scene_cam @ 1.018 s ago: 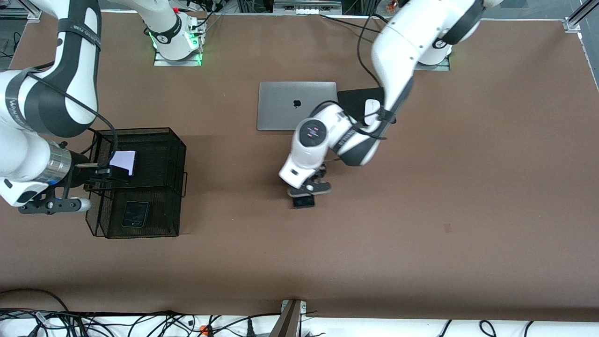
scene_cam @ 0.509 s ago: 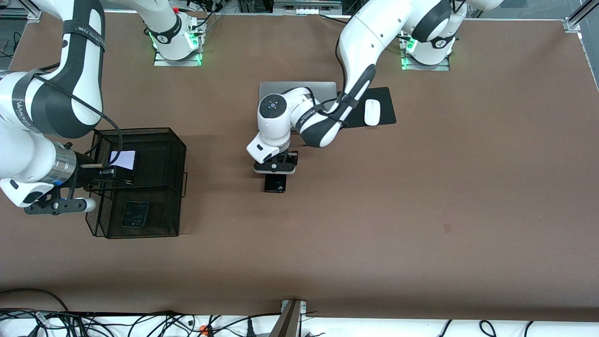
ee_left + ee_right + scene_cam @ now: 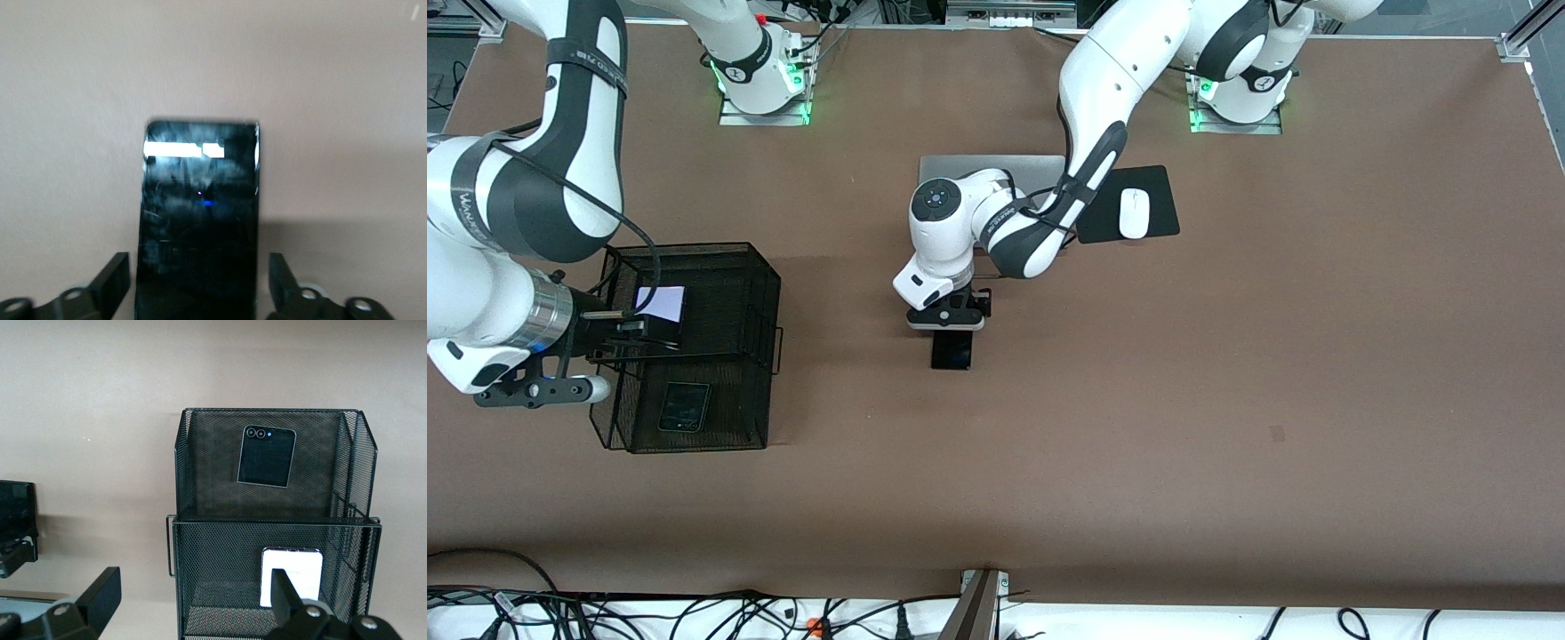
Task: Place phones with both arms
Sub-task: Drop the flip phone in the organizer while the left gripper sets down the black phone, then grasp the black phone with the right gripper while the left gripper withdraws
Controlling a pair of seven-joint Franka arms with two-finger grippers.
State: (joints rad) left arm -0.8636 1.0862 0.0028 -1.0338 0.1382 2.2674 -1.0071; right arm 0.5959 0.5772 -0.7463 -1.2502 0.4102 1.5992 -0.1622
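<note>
The long black phone [image 3: 951, 353] lies in the middle of the table, nearer the front camera than the laptop. My left gripper [image 3: 949, 323] is over its end. In the left wrist view the phone [image 3: 199, 200] runs between the fingers of the left gripper [image 3: 199, 288], with a narrow gap on each side, so it is open. The pale-lilac phone [image 3: 661, 303] lies in the upper tier of the black mesh basket [image 3: 769, 293] and the small black phone [image 3: 685, 406] in the lower tier. My right gripper [image 3: 618, 331] is open and empty at the basket's upper tier [image 3: 193, 607].
A silver laptop [image 3: 978, 165] lies partly under the left arm. A white mouse [image 3: 1132, 213] sits on a black pad [image 3: 1163, 191] beside it. The right wrist view shows both basket phones, lilac [image 3: 291, 577] and black [image 3: 266, 456].
The left gripper and the long black phone moved together toward the right arm's end and a little away from the front camera, then nearly stopped. The right arm barely shifted.
</note>
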